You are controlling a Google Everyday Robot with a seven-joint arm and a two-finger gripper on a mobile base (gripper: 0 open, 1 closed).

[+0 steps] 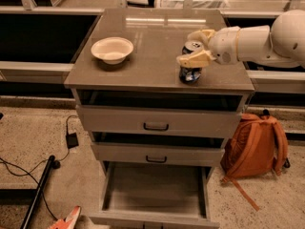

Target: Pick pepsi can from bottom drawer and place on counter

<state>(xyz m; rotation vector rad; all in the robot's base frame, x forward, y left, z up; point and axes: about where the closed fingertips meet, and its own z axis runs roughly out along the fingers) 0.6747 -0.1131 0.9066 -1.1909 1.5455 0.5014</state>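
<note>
The pepsi can (190, 74), dark blue with a silver top, stands upright on the counter (152, 37) near its front right edge. My gripper (196, 46) reaches in from the right. One finger stands in front of the can's top and one behind it, a little spread, so it looks open around the can. The bottom drawer (155, 187) is pulled out, and its grey-brown inside holds nothing.
A white bowl (112, 49) sits on the counter's left side. The two upper drawers with black handles (156, 126) are slightly ajar. An orange backpack (252, 144) leans on the floor right of the cabinet. Cables and a black adapter (72, 140) lie on the floor at left.
</note>
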